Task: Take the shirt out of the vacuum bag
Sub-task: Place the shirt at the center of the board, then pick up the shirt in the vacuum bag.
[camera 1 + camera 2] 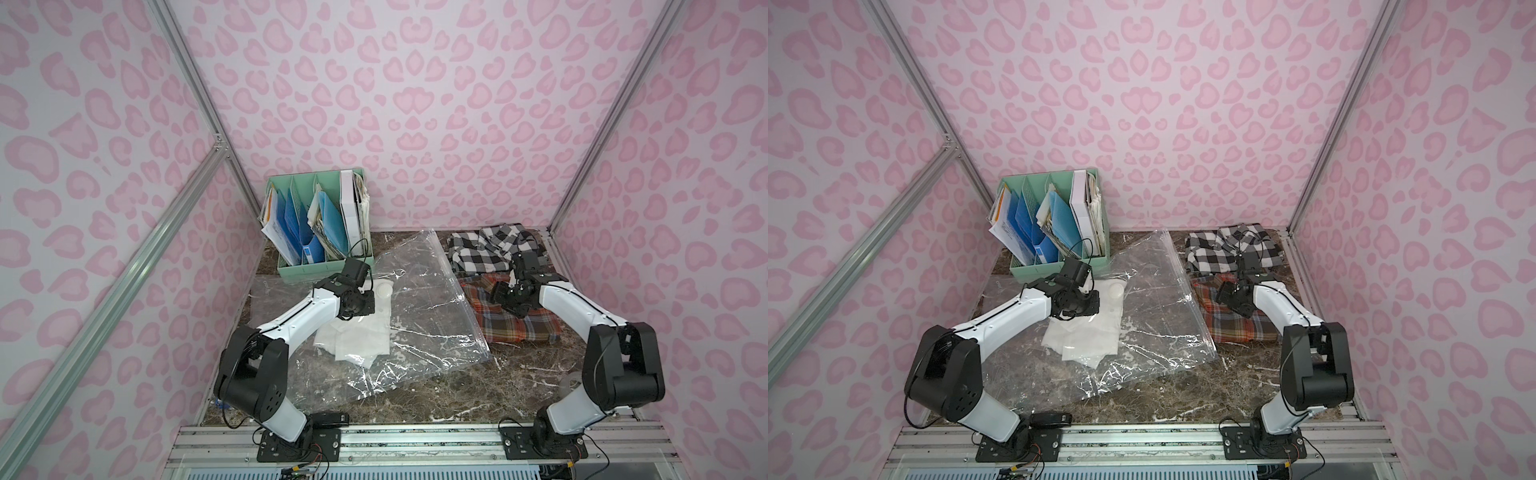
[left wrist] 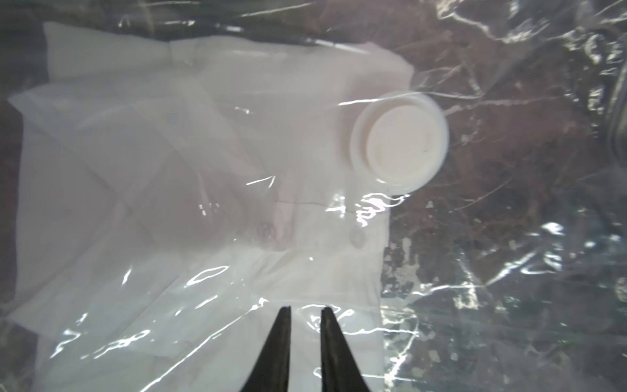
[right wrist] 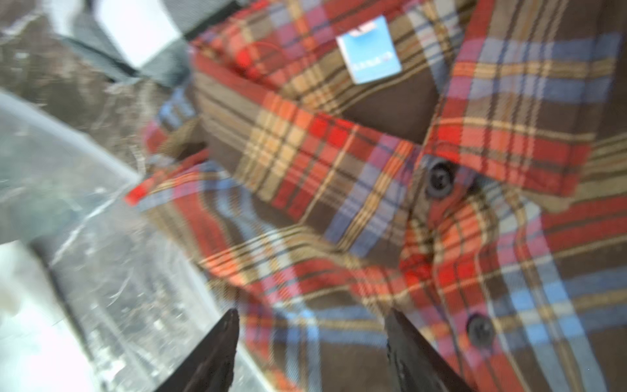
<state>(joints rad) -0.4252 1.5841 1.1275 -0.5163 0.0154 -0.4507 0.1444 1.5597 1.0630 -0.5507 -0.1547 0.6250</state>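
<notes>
The vacuum bag [image 1: 419, 291] [image 1: 1154, 291] lies flat on the marble table in both top views, its zip-seal strip [image 1: 461, 291] along the right edge. Inside it, under the crinkly film, lies a folded white shirt [image 1: 357, 338] [image 1: 1088, 338] [image 2: 163, 163], with the round white valve [image 1: 383, 289] [image 2: 400, 139] at its far end. My left gripper [image 2: 305, 309] hovers over the shirt near the valve, its jaws a narrow gap apart with nothing between them. My right gripper [image 3: 312, 312] stands open above a red plaid shirt [image 3: 373, 169], right beside the bag's zip edge.
The red plaid shirt [image 1: 519, 328] and a black-and-white checked shirt [image 1: 490, 249] lie outside the bag at the back right. A green file organiser [image 1: 320, 224] full of folders stands at the back left, touching the bag's far corner. Pink patterned walls close in three sides.
</notes>
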